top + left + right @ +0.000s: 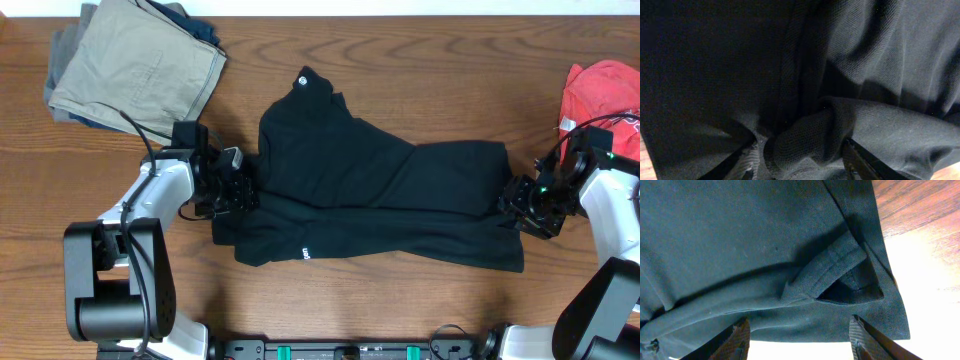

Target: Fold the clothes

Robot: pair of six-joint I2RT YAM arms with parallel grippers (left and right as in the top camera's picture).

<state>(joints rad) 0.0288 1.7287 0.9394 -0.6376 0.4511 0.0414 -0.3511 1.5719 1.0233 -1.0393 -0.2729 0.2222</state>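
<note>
Lying flat on the counter [420,70], the black clothes [370,180] stretch from the left fingers [240,192] across to the right fingers [520,205]. Fabric bunches between the left pair, though whether they pinch it I cannot tell; the right pair stand spread astride the hem, probably so both ends can lift together for a fold.

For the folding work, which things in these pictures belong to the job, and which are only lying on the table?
Belong to the job:
- black garment, spread in the middle
- left gripper, at its left edge
- right gripper, at its right edge

Only lying about:
- khaki trousers, folded, far left corner
- red T-shirt, at the right edge
</note>
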